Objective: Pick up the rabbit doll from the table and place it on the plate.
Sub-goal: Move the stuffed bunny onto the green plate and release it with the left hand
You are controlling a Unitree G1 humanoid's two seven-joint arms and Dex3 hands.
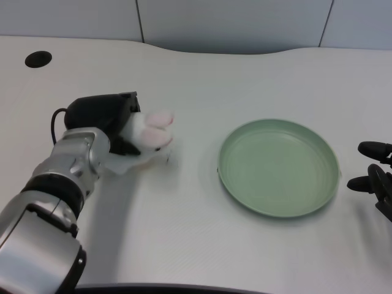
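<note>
Here, left hand (109, 122) fingers (127, 146) closed, seemingly snug, around the rabbit doll (146, 138), left of the plate (233, 184).

Even, bright overhead light washes the white table (202, 226), with no harsh glare. A soft shadow falls just right of the rabbit doll (147, 138). The picture is slightly soft and grainy throughout

white table (202, 79), grey wall panels (233, 24)

An office or lab: a white table (202, 245) with a cable grommet hole (38, 59), backed by grey partition panels (233, 21).
</note>
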